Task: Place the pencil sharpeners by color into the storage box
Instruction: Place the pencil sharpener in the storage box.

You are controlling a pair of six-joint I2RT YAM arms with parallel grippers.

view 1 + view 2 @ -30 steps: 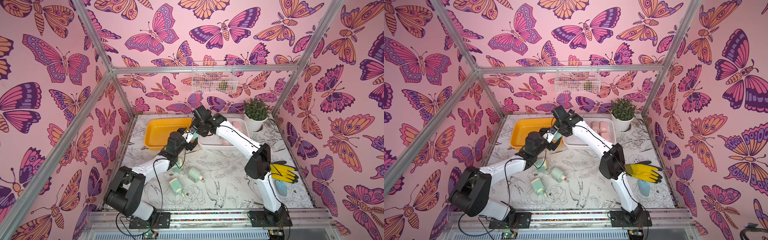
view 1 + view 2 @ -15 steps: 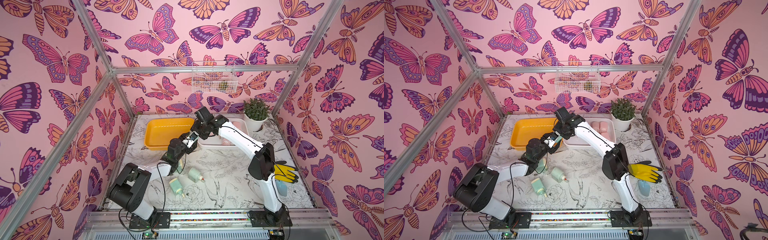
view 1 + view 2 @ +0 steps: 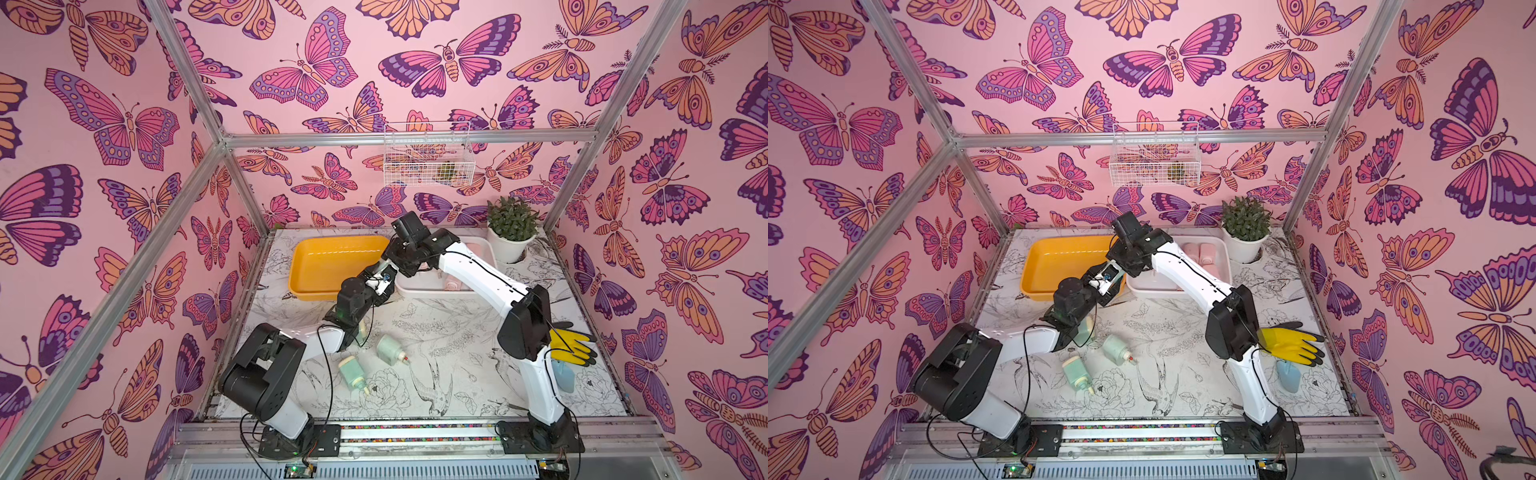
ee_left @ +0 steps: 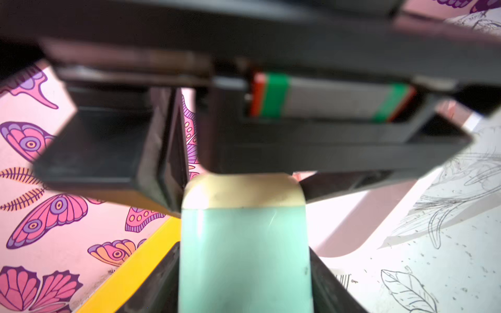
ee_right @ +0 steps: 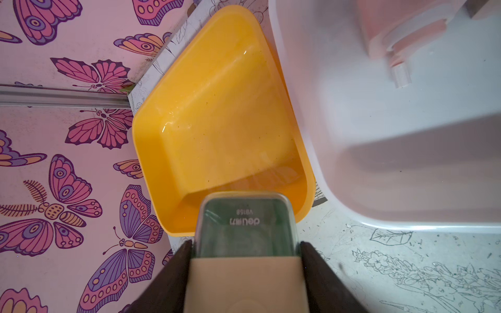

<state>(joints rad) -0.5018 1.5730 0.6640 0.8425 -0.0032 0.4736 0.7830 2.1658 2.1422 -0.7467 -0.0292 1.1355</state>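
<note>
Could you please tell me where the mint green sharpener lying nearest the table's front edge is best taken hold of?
Grip the mint green plastic pencil sharpener across its boxy body, coming from straight above. It lies on its side with its flat flanks exposed; the thin cream crank pointing frontward looks too slim to hold.

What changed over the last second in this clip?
The left arm's elbow swung inward and the right gripper shifted slightly right, away from the yellow tray, staying close to the left gripper; each flanks a green sharpener. Loose sharpeners, white box and glove stayed put.
</note>
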